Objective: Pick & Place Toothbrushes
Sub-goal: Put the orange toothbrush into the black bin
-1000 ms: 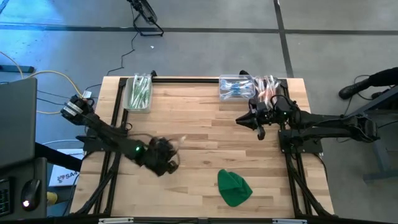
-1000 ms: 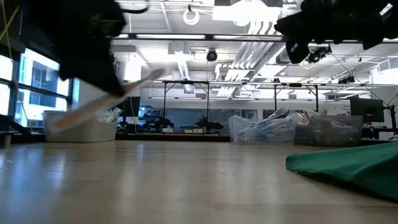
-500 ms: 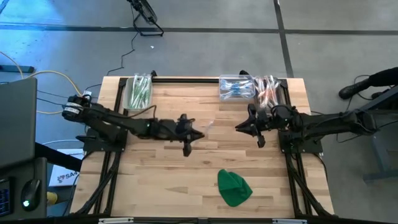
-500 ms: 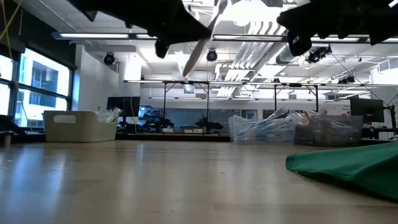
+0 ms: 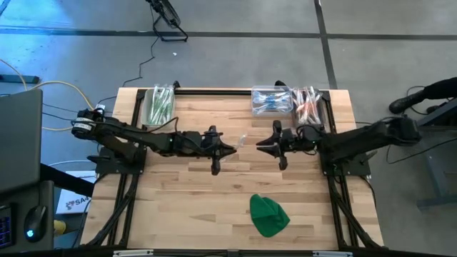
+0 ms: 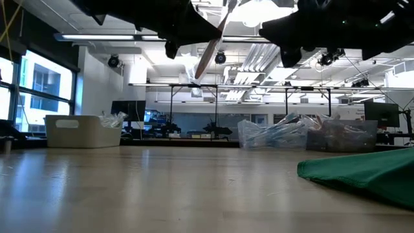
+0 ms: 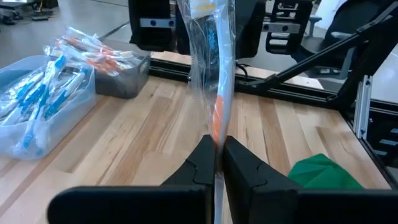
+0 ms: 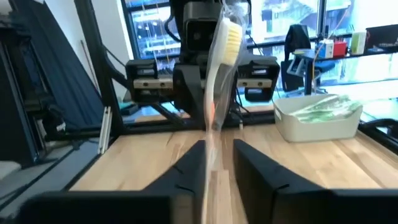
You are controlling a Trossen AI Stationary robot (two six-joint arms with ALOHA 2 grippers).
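A pale toothbrush (image 5: 242,139) with an orange accent, in a clear wrapper, is held above the table's middle by my left gripper (image 5: 227,150), which is shut on it. It slants upward in the low view (image 6: 210,44), bristle head (image 8: 229,36) toward my right arm. My right gripper (image 5: 261,145) is open just right of the free end. In the right wrist view its fingers (image 8: 194,160) stand either side of the toothbrush (image 8: 213,118), apart from it. More toothbrushes lie in three bins at the far edge. My left gripper pinches the toothbrush's wrapped handle (image 7: 217,127) between its two fingers (image 7: 200,163), just below the orange accent. The fingers come level from the table's left side. The toothbrush is lifted clear of the table and tilts, its longer part rising past the fingertips toward the right arm.
Along the far edge stand a bin of green toothbrushes (image 5: 158,106), one of blue (image 5: 270,101) and one of orange (image 5: 309,101). A green cloth lump (image 5: 269,214) lies near the table's near edge. A person's leg (image 5: 421,93) shows beyond the right side.
My left arm swung from the near-left part of the table up and right to the middle, carrying the toothbrush, then held still. My right gripper moved toward the table's left, closing in on the toothbrush's free end.
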